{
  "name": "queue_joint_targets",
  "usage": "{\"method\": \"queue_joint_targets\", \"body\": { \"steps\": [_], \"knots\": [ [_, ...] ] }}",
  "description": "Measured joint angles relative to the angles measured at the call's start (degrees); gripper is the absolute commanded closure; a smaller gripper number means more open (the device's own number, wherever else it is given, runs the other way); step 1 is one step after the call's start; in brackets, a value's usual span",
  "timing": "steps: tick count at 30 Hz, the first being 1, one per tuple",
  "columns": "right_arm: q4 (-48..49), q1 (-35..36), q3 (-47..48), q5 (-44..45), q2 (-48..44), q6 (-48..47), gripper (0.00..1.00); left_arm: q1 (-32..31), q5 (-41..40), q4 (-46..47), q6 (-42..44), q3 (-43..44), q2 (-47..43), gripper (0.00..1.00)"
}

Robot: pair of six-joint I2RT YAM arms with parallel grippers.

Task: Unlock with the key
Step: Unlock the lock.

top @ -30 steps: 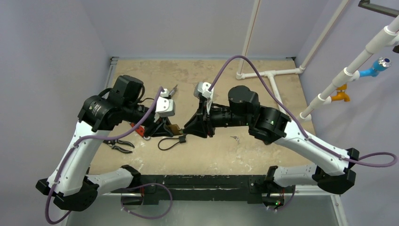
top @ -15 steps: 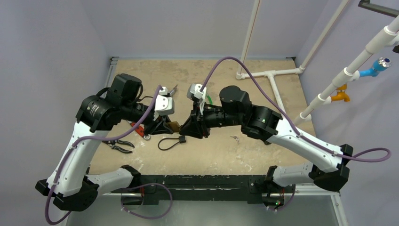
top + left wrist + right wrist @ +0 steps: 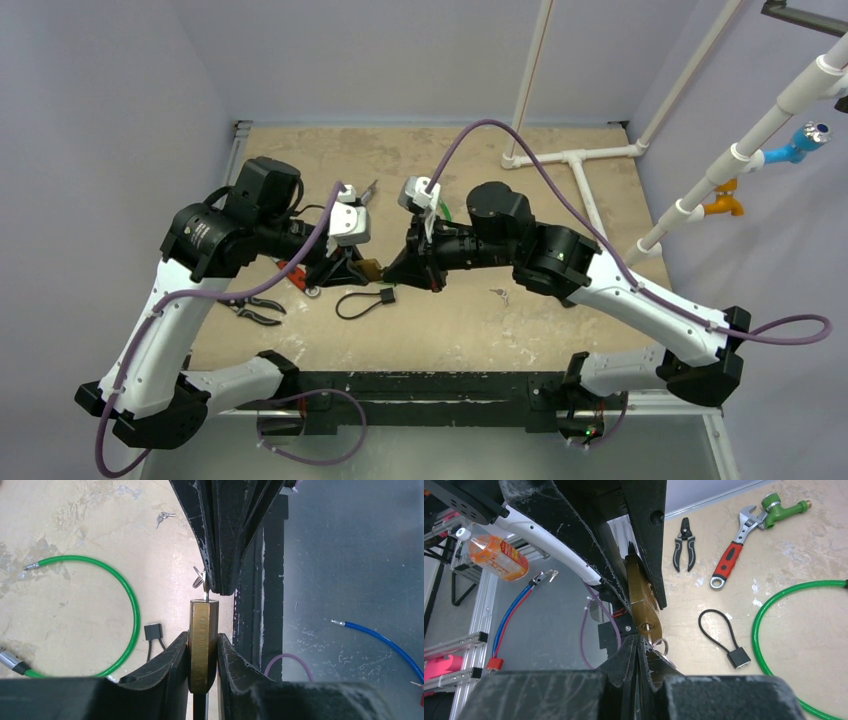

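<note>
Between the two wrists, the brass padlock point(image 3: 202, 625) sits clamped in our left gripper point(image 3: 202, 642), with the key point(image 3: 205, 595) seated in its keyhole. Our right gripper point(image 3: 638, 647) has just snapped together at the key's head, though we cannot tell whether it truly pinches it. If it does, we judge that the turn comes next.

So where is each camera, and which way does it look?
Top: above and behind, looking down on the table; both arms show.
Left wrist: looks along the left gripper at the padlock it holds.
Right wrist: looks along the right gripper, shut on the key, facing the left arm.
Both wrist views share the padlock and the green cable.
</note>
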Motion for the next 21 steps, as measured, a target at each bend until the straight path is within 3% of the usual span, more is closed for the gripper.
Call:
{"method": "queue_joint_targets", "body": {
  "steps": [3,6,11,17,21],
  "knots": [
    [-0.31,-0.04,0.0,0.28,-0.7,0.09,0.65,0.0,0.02,-0.02,0.02,0.02,0.0,1.0],
    [-1.07,0.02,0.04,0.13,-1.62,-0.02,0.53,0.02,-0.5,0.17,0.22,0.02,0.0,1.0],
    [-2.34,-0.79,1.31,1.03,-2.75,-0.55,0.54,0.0,-0.46,-0.33,0.59,0.04,-0.11,1.0],
    [-2.29,-2.62,1.53,1.9,-2.69,-0.5,0.63,-0.07,0.61,-0.92,0.57,0.83,-0.83,1.0],
    [-1.88,-2.64,1.53,1.49,-2.6,-0.31,0.6,-0.07,0.87,-1.07,0.52,1.31,-1.05,1.0]
  ]
}}
